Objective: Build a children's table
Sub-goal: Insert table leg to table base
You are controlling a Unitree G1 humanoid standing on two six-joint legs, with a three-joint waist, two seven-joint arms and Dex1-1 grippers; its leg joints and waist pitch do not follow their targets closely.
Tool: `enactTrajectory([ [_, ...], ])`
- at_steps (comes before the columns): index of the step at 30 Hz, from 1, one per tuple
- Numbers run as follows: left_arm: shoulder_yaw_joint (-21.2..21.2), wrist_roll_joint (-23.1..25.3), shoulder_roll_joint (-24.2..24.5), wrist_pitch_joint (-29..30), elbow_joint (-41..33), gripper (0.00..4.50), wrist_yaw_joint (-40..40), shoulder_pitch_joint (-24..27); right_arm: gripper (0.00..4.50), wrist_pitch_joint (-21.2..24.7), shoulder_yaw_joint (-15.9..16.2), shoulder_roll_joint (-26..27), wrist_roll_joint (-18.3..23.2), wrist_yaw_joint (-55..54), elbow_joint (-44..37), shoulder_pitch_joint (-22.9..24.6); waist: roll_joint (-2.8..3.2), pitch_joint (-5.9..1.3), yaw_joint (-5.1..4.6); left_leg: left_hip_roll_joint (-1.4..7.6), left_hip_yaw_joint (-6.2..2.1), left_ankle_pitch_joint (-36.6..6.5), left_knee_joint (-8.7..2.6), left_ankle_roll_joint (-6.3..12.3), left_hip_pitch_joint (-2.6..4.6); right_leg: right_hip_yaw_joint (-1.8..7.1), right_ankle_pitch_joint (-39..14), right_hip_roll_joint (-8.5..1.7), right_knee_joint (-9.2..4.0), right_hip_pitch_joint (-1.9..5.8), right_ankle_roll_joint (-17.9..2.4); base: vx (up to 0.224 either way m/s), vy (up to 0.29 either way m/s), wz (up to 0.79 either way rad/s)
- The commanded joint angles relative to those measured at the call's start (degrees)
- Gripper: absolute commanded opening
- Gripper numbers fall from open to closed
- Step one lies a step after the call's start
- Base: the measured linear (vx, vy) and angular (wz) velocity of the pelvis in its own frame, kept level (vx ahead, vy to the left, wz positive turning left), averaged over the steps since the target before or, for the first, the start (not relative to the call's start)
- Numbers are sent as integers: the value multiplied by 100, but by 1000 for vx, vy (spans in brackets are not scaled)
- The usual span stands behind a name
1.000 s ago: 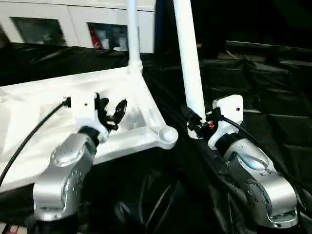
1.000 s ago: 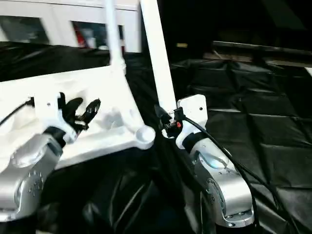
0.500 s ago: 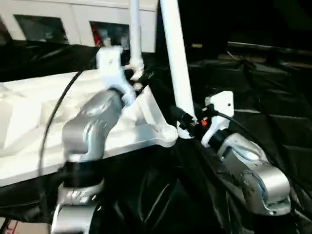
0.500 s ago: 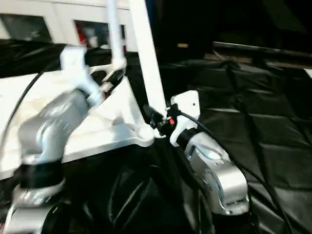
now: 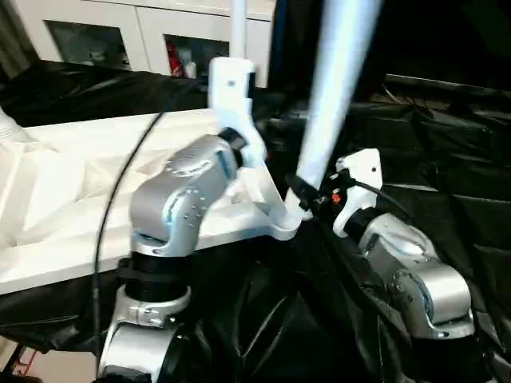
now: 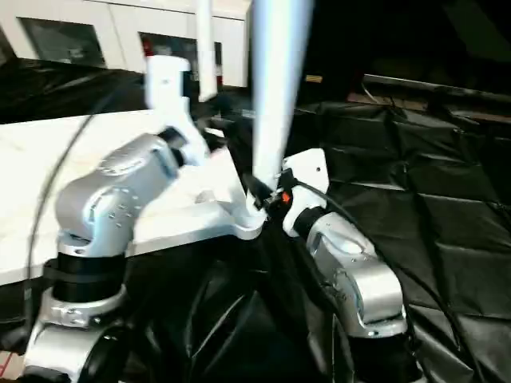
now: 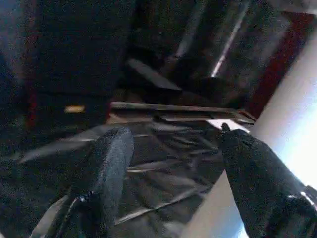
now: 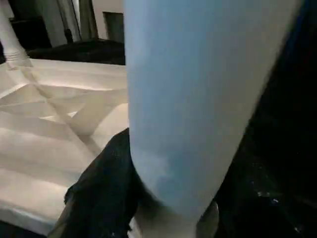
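The children's table top (image 5: 72, 183) lies upside down, ribbed side up. One white leg (image 5: 238, 28) stands in its far corner socket, and another leg (image 5: 8, 128) rises at the left edge. My right gripper (image 5: 307, 195) is shut on the lower end of a third leg (image 5: 335, 72). This leg leans up and to the right, with its foot at the near corner socket (image 5: 281, 225); I cannot tell whether it is seated. My left arm (image 5: 192, 179) reaches up over the top. My left gripper (image 7: 173, 134) is open, with the held leg (image 7: 292, 124) just beside one finger (image 7: 252, 168).
White cabinets with glass doors (image 5: 96, 36) stand behind the table top. A crumpled black sheet (image 5: 439, 152) covers the ground to the right and in front. My right forearm (image 5: 407, 271) lies low at the right.
My left arm has swung up from the ribbed underside toward the held leg. My right gripper has kept the leg's foot at the near corner socket, and the leg now leans right.
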Motion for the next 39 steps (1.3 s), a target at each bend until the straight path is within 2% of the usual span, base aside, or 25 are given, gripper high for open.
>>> enactTrajectory([
  [1,-364,-155,-181,33,-88,323,-218,-224,187,16,258,28,-49,141,7,-78,-42,-555,11,427,-143,-806,-525,2,94,270,-1638,-521,-414,283,-1166,0,0,0],
  [2,-391,-142,-206,11,-65,323,-223,-253,187,10,267,44,-60,146,20,-97,-23,-561,17,428,-150,-799,-524,3,92,269,-1643,-523,-409,287,-1163,0,0,0],
  [5,-444,-81,-203,-54,-21,323,-225,-282,187,-1,275,63,-66,140,20,-118,-35,-571,16,427,-155,-780,-526,24,79,261,-1677,-517,-415,289,-1117,0,0,0],
  [8,-468,34,-137,-169,31,323,-200,-292,187,-32,263,57,-46,129,27,-139,-20,-583,13,429,-156,-752,-528,40,78,258,-1624,-500,-414,283,-1109,0,0,0],
  [10,-473,513,122,-482,301,323,40,-264,187,159,-19,233,324,100,-13,-165,2,-588,8,427,-160,-817,-532,40,82,259,-1650,-495,-420,279,-1083,0,0,0],
  [12,-463,778,373,-737,465,323,70,-191,187,347,-270,265,625,155,-27,-240,38,-604,-8,420,-182,-934,-552,31,83,257,-1743,-491,-430,285,-983,0,0,0],
  [14,-483,1018,666,-868,575,323,91,-69,187,471,-496,214,795,195,24,-331,34,-607,-8,424,-190,-957,-553,-11,104,249,-1732,-485,-427,275,-974,0,0,0],
  [15,-477,1092,774,-917,621,323,90,-15,187,512,-577,187,845,207,55,-371,33,-607,-21,424,-186,-930,-557,-31,89,255,-1700,-484,-419,284,-974,0,0,0],
  [16,-391,1106,898,-916,658,323,93,105,187,610,-702,141,967,247,82,-410,73,-613,-18,423,-178,-970,-554,-116,120,252,-1648,-466,-412,257,-980,0,0,0],
  [17,-314,1077,950,-886,668,323,96,186,187,696,-782,118,1073,284,95,-424,118,-620,-12,420,-182,-962,-552,-149,122,253,-1578,-467,-389,264,-1015,0,0,0],
  [19,-192,1069,1146,-833,605,323,77,403,187,869,-891,-20,1271,468,90,-416,92,-629,-11,419,-170,-886,-554,-132,99,253,-1379,-466,-382,284,-1099,0,0,0],
  [23,-52,1082,1360,-810,486,323,33,643,187,1197,-1010,-229,1568,767,90,-384,119,-649,20,427,-163,-757,-534,-72,109,251,-1179,-475,-349,287,-1242,0,0,0],
  [24,-82,1088,1510,-872,439,323,-151,793,187,1516,-1142,-317,1993,1010,129,-391,104,-652,32,428,-155,-760,-529,-49,131,252,-1174,-477,-351,279,-1279,0,0,0],
  [25,-93,1090,1525,-877,434,323,-171,804,187,1536,-1153,-319,2018,1019,136,-393,106,-653,40,432,-161,-754,-529,-25,127,254,-1150,-485,-345,292,-1307,0,0,0],
  [26,-207,1110,1672,-928,384,323,-374,914,187,1740,-1266,-332,2278,1112,203,-412,100,-647,39,427,-160,-723,-536,5,116,251,-1173,-481,-355,289,-1309,0,0,0],
  [27,-519,1113,2025,-1055,331,323,-915,1160,187,2034,-1445,-400,2611,1320,426,-493,70,-641,34,437,-155,-741,-540,6,114,252,-1217,-487,-356,288,-1300,0,0,0],
  [28,-817,1175,2352,-1228,319,323,-1381,1375,187,2136,-1506,-472,2704,1494,622,-558,87,-627,28,439,-160,-800,-564,-9,115,249,-1434,-481,-359,269,-1251,0,0,0],
  [29,-868,1200,2404,-1270,322,323,-1446,1403,187,2155,-1517,-482,2718,1518,656,-572,97,-630,35,438,-169,-825,-563,-34,122,242,-1484,-486,-359,259,-1233,0,0,0],
  [31,-1171,1241,2682,-1346,307,323,-1867,1554,187,2131,-1450,-607,2604,1670,870,-656,55,-623,17,437,-136,-868,-570,-106,126,254,-1665,-494,-365,243,-1184,0,0,0],
  [32,-1171,1241,2682,-1346,307,323,-1867,1554,187,2131,-1450,-607,2604,1670,870,-656,70,-615,22,435,-137,-917,-575,-133,136,250,-1753,-493,-376,229,-1175,0,0,0],
  [34,-1350,1092,2789,-1307,290,323,-2278,1662,187,1932,-1213,-761,2300,1821,1087,-743,2,-607,14,441,-117,-1054,-575,-199,144,250,-2080,-511,-410,219,-1120,0,0,0],
  [36,-1527,1063,2879,-1306,291,323,-2557,1710,187,1811,-1060,-831,2126,1862,1219,-815,25,-588,6,441,-118,-1156,-588,-268,136,252,-2345,-518,-431,200,-1041,0,0,0],
  [37,-1627,1080,2909,-1260,333,323,-2650,1721,187,1807,-1037,-835,2132,1850,1285,-868,4,-599,-2,443,-114,-1193,-589,-280,141,248,-2394,-514,-439,204,-1011,0,0,0],
  [38,-1702,1169,2909,-1372,428,308,-2678,1713,187,1829,-1049,-814,2162,1827,1326,-909,-12,-603,1,440,-109,-1222,-582,-282,159,257,-2451,-520,-444,191,-970,0,0,0],
  [39,-1750,1246,2866,-1396,576,297,-2641,1675,187,1801,-1005,-825,2121,1822,1361,-939,-29,-601,-12,436,-106,-1224,-584,-271,145,254,-2519,-518,-454,195,-944,0,0,0],
])
